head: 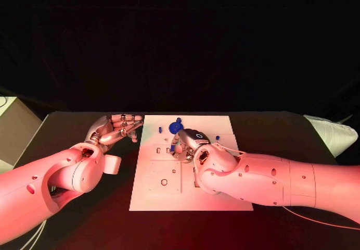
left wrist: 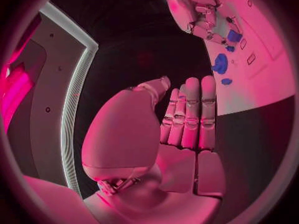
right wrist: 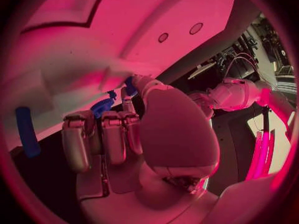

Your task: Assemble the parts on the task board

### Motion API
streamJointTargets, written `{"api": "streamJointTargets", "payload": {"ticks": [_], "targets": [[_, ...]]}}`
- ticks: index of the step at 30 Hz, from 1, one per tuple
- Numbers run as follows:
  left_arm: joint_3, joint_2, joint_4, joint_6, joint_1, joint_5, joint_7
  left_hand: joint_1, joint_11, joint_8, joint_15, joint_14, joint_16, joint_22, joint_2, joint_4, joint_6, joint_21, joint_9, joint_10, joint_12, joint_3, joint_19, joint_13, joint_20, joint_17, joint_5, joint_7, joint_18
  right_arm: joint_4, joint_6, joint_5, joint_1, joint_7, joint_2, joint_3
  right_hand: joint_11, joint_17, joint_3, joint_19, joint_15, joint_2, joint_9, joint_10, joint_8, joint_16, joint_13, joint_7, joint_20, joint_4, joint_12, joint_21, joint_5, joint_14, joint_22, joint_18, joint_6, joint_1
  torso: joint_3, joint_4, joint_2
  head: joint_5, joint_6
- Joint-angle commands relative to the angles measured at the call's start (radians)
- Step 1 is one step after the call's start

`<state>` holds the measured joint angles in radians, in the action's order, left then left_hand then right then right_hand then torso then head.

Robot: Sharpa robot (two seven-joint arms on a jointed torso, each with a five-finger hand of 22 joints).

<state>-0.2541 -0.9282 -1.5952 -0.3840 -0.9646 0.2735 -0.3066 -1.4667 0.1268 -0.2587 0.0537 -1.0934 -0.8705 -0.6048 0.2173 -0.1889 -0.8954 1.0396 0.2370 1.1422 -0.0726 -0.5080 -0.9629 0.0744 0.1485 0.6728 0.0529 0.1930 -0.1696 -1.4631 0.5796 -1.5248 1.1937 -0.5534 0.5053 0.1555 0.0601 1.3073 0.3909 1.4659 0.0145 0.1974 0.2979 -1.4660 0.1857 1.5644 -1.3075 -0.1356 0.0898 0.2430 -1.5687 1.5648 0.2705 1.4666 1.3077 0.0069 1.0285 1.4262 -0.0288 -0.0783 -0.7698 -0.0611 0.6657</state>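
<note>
Blue part lies on task board beyond right robot hand, grip can't tell; left robot hand empty, fingers straight.

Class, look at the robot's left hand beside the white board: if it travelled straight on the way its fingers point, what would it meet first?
Probably the task board. The left hand lies beside the task board, its fingers aimed across the board's left edge. The path to the board looks free, though depth is uncertain.

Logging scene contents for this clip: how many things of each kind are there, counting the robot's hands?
Task board: 1
Blue parts: 4 plain in the head view: large round one, two small ones, one at the right hand's fingers; others may be hidden
Hands: 2, left hand and right hand
Total: 7
</note>
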Motion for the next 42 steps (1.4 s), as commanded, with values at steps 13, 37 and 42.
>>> {"api": "streamJointTargets", "payload": {"ticks": [13,37,42], "targets": [[-0.001,-0.001,-0.004,0.014,0.0,0.002,-0.005,0.007,0.002,0.003,-0.001,0.006,-0.006,-0.001,0.0,0.0,0.007,0.006,0.002,-0.007,0.001,-0.003,0.007,0.001,0.0,-0.002,-0.001,0.0,-0.015,0.003,-0.027,-0.009,-0.008,-0.006,-0.004,0.003,-0.002,0.263,0.0,0.105,-0.002,0.008,-0.002,-0.105,0.001,0.006,-0.263,-0.003,0.001,0.003,-0.002,0.006,-0.009,0.104,0.263,-0.007,-0.009,-0.019,0.0009,0.0005,0.001,0.0,-0.002],[-0.001,-0.002,-0.003,0.016,0.0,0.002,-0.003,0.007,0.002,0.003,-0.001,0.006,-0.006,-0.001,0.0,0.0,0.007,0.006,0.002,-0.007,0.001,-0.003,0.007,0.001,0.0,-0.002,-0.001,0.0,-0.015,0.002,-0.013,-0.03,-0.009,-0.007,-0.001,0.003,0.008,0.263,-0.051,0.105,-0.011,0.034,-0.009,-0.105,-0.009,0.006,-0.263,-0.014,0.009,0.023,-0.002,0.006,-0.102,0.104,0.263,-0.007,-0.043,-0.053,0.0009,0.0016,0.0,0.0,-0.003],[-0.001,-0.002,-0.002,0.015,0.0,0.002,-0.002,0.009,0.001,0.003,-0.001,0.006,-0.007,-0.001,0.0,0.0,0.008,0.007,0.002,-0.008,0.001,-0.003,0.009,0.001,0.0,-0.002,-0.001,-0.001,-0.015,-0.003,-0.015,-0.031,-0.009,-0.007,0.002,0.003,0.009,0.263,-0.067,0.105,-0.012,0.037,-0.009,-0.105,-0.008,0.006,-0.263,-0.014,0.01,0.028,-0.002,0.006,-0.111,0.104,0.263,-0.007,-0.044,-0.055,0.0013,0.0011,0.0,0.0,-0.002]]}}
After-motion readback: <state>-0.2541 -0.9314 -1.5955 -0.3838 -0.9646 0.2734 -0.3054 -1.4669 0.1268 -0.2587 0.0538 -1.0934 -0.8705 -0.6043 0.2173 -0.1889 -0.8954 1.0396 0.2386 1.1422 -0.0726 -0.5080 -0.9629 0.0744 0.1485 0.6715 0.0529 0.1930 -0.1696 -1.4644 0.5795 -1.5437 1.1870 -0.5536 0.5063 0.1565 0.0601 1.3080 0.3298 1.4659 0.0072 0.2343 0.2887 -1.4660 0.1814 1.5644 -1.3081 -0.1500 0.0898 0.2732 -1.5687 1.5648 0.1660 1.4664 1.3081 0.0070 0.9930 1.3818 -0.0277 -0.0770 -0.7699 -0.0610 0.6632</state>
